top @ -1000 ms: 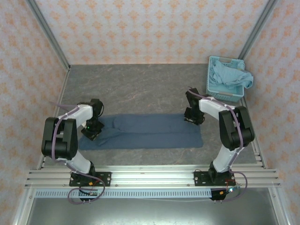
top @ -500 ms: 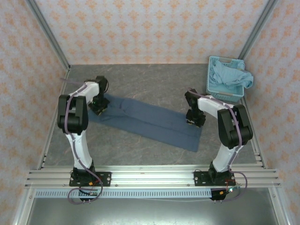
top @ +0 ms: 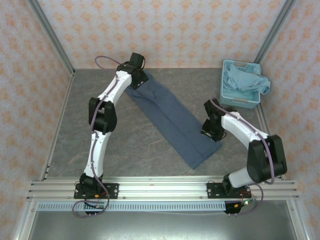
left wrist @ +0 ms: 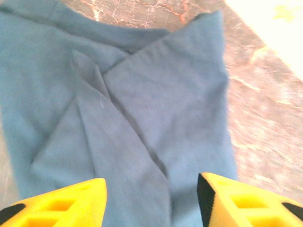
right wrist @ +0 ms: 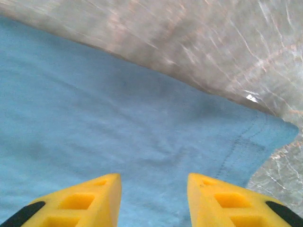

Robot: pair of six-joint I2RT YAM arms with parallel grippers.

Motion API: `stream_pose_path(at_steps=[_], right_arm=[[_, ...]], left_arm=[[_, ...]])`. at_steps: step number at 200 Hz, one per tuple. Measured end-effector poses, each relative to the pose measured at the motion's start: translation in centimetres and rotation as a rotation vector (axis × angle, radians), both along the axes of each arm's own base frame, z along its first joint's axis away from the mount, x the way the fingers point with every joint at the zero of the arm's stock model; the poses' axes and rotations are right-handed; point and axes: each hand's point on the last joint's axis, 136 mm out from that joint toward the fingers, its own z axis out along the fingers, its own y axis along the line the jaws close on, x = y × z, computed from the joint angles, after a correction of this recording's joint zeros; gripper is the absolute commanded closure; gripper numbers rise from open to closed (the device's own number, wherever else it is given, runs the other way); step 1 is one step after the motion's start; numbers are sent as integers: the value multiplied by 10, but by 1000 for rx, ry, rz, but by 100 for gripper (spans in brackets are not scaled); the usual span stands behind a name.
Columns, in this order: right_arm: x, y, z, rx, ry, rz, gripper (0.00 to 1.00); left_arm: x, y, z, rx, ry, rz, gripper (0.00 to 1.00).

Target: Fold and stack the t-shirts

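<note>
The dark slate-blue t-shirt (top: pixel 170 117), folded into a long narrow strip, lies diagonally on the table from back left to front right. My left gripper (top: pixel 136 75) stands over its far end, arm stretched out; in the left wrist view the gripper (left wrist: pixel 150 182) is open, with creased, overlapping folds of the shirt (left wrist: pixel 142 94) under it. My right gripper (top: pixel 211 131) is at the strip's near right edge, open (right wrist: pixel 154 177) over flat cloth (right wrist: pixel 118 123) near a stitched hem. The aqua-blue t-shirt (top: pixel 245 80) sits bunched in the basket.
The light-blue lattice basket (top: pixel 239 102) stands at the back right corner, by the right rail. Grey stone-patterned table (top: pixel 125 145) shows to the left and in front of the strip. Patterned walls close in the back and sides.
The strip has swung from lying left-to-right to a diagonal. My left arm reached far back with the shirt's left end. The right gripper shifted slightly toward the front, staying at the right end.
</note>
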Motion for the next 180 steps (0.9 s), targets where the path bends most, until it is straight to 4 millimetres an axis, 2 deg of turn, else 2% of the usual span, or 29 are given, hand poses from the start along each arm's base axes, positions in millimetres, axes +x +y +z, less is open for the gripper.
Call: stream_pose_path(at_steps=[13, 27, 44, 59, 81, 102, 115, 139, 162, 180], right_arm=[[11, 6, 9, 24, -48, 30, 60], [26, 16, 10, 51, -68, 76, 63], [46, 28, 3, 81, -74, 123, 66], [60, 36, -4, 98, -73, 166, 68], [72, 43, -13, 103, -64, 215, 72], [76, 46, -26, 103, -34, 235, 72], [73, 45, -35, 101, -4, 237, 72], [66, 46, -47, 104, 35, 230, 73], [58, 50, -51, 105, 50, 220, 73], [50, 58, -51, 108, 43, 215, 73]], left_arm=[[-29, 4, 21, -34, 7, 42, 59], [-51, 10, 35, -84, 7, 99, 66], [-62, 13, 33, -134, 17, 155, 72], [-58, 13, 16, -164, 39, 205, 77], [-50, 9, -31, -191, 117, 270, 82], [-47, 6, -79, -189, 201, 324, 84], [-47, 5, -101, -190, 238, 349, 84], [-27, -1, -85, -225, 188, 352, 84], [-9, -8, -99, -237, 179, 338, 84], [9, -16, -93, -252, 137, 315, 83]])
